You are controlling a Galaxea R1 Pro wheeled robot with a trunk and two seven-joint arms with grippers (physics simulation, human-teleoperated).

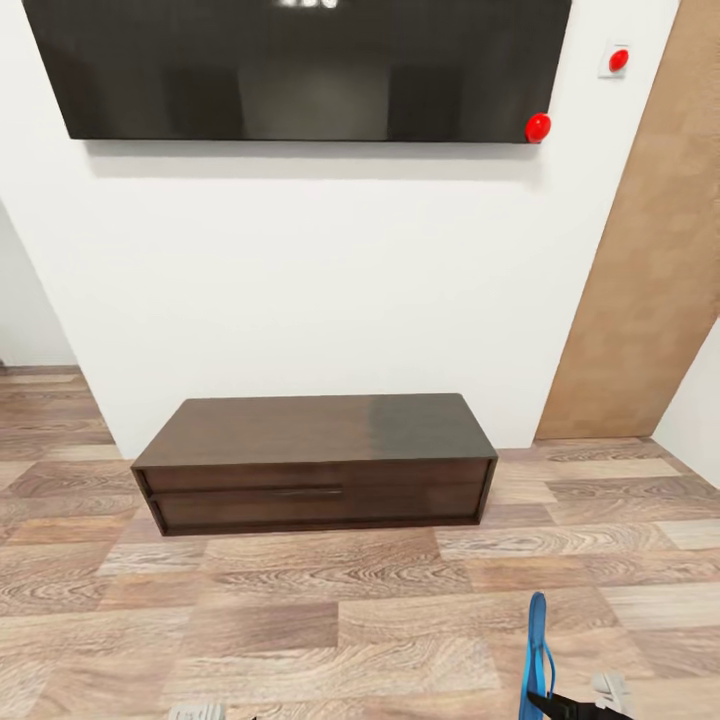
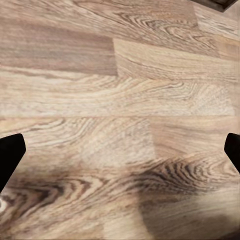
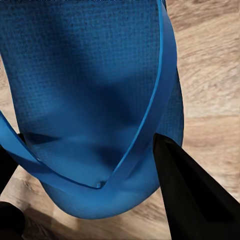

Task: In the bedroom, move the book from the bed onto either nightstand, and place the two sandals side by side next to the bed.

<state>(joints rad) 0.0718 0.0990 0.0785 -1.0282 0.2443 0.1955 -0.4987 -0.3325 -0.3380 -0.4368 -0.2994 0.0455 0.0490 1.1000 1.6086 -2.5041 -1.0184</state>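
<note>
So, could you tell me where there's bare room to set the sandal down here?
The wood floor in front of the low drawer cabinet lies bare, as does the cabinet's top. It is tighter near the right gripper, which holds the blue sandal.

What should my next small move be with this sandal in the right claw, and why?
Probably turn the base away to look for the bed. The right claw is shut on one blue sandal, held above the wood floor. Ahead stands a long low drawer cabinet under a wall screen.
</note>
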